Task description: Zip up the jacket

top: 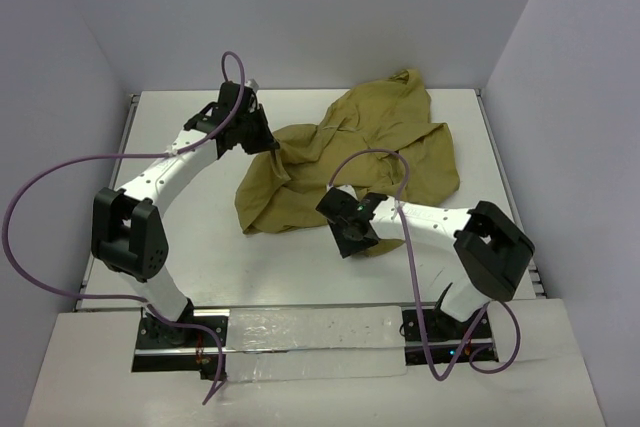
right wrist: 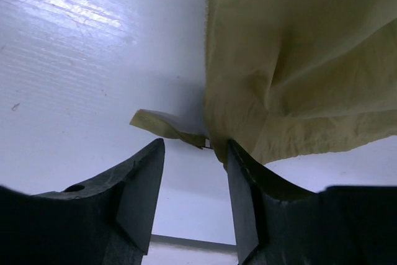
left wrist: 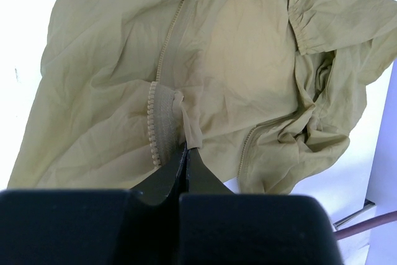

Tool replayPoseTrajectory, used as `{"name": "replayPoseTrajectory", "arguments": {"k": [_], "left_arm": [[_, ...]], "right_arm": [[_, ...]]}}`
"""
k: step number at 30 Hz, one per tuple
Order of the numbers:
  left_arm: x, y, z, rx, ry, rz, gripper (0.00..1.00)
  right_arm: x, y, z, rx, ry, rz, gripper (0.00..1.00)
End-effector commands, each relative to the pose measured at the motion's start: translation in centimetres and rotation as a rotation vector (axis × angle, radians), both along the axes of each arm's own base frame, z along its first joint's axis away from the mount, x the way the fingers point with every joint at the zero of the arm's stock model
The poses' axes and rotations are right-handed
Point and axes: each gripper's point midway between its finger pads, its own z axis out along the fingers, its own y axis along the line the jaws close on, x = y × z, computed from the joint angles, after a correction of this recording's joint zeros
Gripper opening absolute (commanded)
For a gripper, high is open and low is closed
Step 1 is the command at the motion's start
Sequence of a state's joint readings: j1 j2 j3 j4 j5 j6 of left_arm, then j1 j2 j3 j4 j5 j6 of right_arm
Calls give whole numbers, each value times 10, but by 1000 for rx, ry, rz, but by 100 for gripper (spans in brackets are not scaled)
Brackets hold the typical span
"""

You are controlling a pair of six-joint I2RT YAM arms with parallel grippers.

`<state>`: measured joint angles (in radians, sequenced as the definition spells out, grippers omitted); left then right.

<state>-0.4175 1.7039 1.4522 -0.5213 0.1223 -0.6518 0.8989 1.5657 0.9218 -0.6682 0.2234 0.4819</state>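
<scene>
Jacket (left wrist: 248,60); zipper tape (left wrist: 162,122) in left pincer (left wrist: 186,149)

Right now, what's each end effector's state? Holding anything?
Left end effector: closed, pinching a fold of the jacket.
Right end effector: open, jaws apart at the jacket's edge, nothing gripped.

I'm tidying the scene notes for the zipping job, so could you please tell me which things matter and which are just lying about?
For the job: jacket; zipper teeth; left gripper, shut on the jacket; right gripper, open at its edge.
Just there: purple cable; table.
</scene>
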Motion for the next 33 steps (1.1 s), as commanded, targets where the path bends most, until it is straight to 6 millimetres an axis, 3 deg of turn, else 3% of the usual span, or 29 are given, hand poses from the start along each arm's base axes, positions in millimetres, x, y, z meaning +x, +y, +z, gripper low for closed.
{"name": "replayPoseTrajectory", "arguments": {"k": [1,10,23,30,33], "left_arm": [[1,-1,7,-10,-26,2,0],[-2,-3,5,-24,-22,-3,0],[-3,-5,6,-35,-20,-10,0],[-3,-6,7,-38,-23,-13,0],[-4,-6,8,-35,-26,-14,0]], "right_arm": [[10,-5,-3,-43,-49,-43,49],[13,-16,-1,-61,-99,-108,49],[18,-17,31,16,-181,-136,51],[11,-22,7,-29,-131,-131,52],[7,-22,-6,-39,-104,-123,40]]}}
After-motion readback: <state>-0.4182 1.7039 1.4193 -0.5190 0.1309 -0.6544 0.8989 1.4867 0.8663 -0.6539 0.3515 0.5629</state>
